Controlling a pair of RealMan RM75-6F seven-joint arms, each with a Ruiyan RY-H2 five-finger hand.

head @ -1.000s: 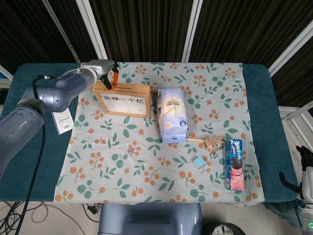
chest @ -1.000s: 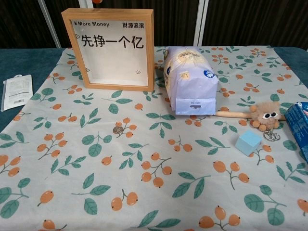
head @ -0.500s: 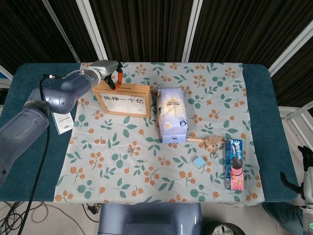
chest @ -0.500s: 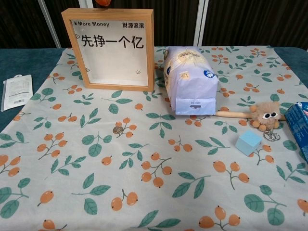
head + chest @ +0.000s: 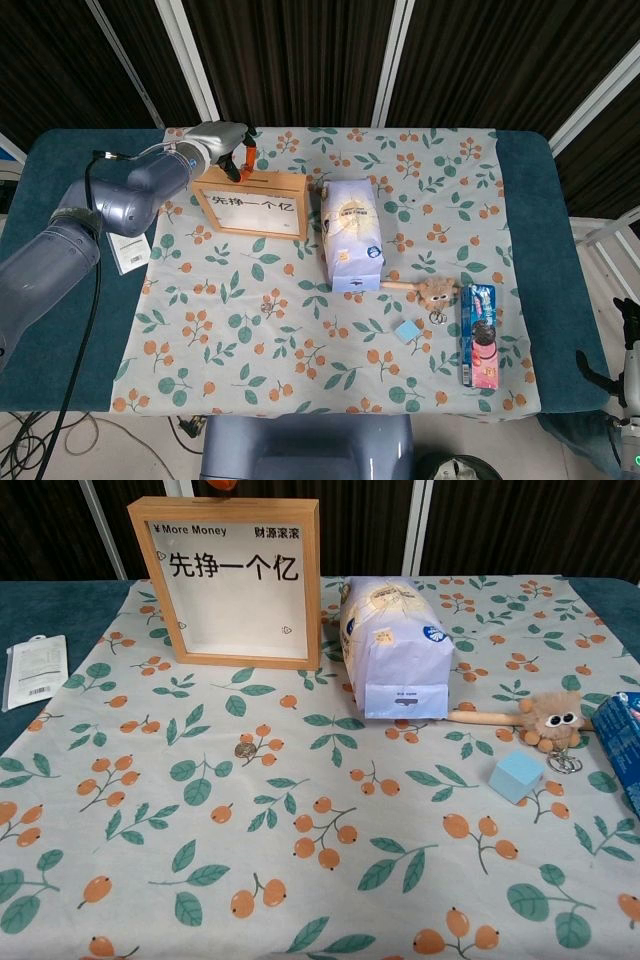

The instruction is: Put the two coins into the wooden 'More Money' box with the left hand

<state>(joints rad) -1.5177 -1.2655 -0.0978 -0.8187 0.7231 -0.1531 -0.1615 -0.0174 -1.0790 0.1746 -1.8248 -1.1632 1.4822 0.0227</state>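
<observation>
One coin point(image 5: 245, 749), small, round and dull silver, lies on the floral cloth before the upright wooden 'More Money' box point(image 5: 236, 580). Left hand point(image 5: 238, 152) hovers above the box's top edge; its grasp is unclear.

Box point(image 5: 226, 580) of smooth pale wood; matt printed tablecloth point(image 5: 300, 880); glossy plastic-looking bag point(image 5: 392, 645).
</observation>
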